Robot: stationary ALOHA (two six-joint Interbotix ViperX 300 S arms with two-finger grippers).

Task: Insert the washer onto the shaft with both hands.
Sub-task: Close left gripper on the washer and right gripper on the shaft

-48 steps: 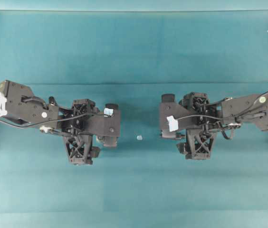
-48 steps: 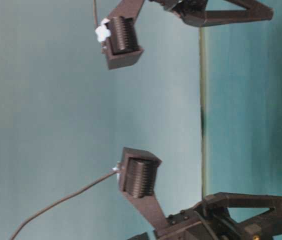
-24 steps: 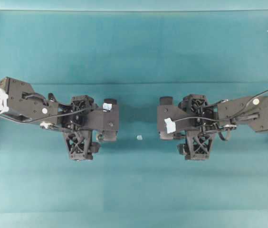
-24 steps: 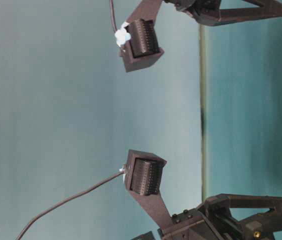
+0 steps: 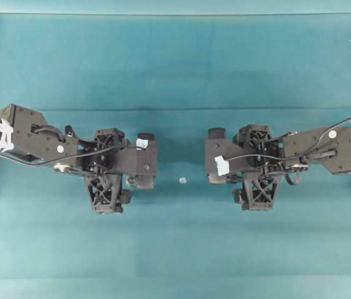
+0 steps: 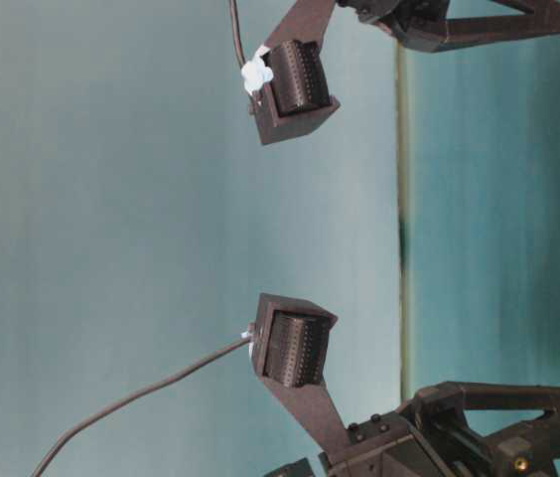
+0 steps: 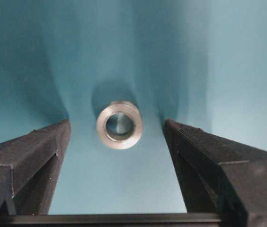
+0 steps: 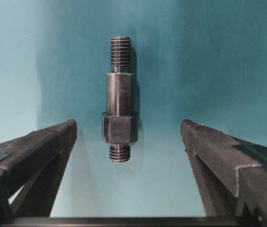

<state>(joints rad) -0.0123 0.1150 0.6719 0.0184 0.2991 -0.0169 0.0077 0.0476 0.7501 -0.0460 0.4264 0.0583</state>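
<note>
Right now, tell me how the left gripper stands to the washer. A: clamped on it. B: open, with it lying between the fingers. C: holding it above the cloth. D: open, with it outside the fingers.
B: the left gripper is open, and the washer lies untouched between its fingers.

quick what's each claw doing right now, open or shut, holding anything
Left claw: open, holding nothing, the washer lying between its fingers.
Right claw: open, holding nothing, the shaft lying between its fingers.
</note>
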